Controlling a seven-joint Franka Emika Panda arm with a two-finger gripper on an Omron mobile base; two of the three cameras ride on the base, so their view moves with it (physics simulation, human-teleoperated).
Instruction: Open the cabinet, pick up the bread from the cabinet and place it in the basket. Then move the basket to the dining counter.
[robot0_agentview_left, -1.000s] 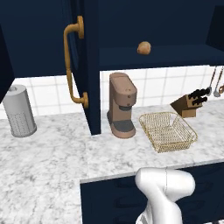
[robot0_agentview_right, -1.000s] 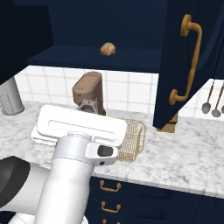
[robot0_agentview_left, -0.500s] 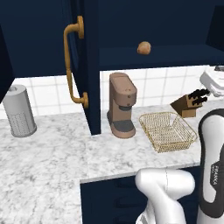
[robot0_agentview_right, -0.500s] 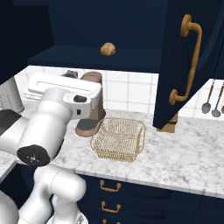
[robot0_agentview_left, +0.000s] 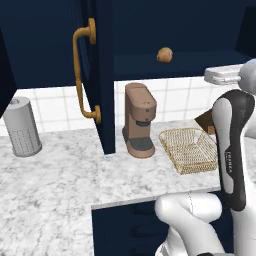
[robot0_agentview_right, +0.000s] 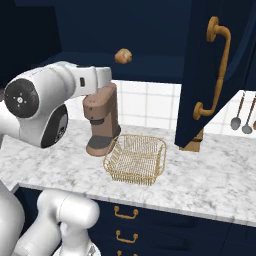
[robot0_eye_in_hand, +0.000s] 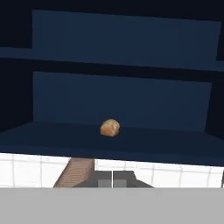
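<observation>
Hand view – bread (robot0_eye_in_hand: 110, 127) sits on the open cabinet (robot0_eye_in_hand: 122, 144) shelf, gripper (robot0_eye_in_hand: 112, 179) clenched empty – basket (robot0_agentview_left: 190, 148) on the counter

Robot body: glossy white moulded shells over rounded, tubular links, with smooth bulbous housings at the joints. In the left base view one long link carries a dark charcoal inset panel with a narrow band of small pale lettering running along it, too small to read. In the right base view a large round white joint housing bears a dark circular end cap with a few small pale dots like fasteners. A flat-sided white rectangular block forms the wrist section. The tool (robot0_eye_in_hand: 112, 181) shows two small dark grey finger tips at 6 o'clock in the hand view.
</observation>
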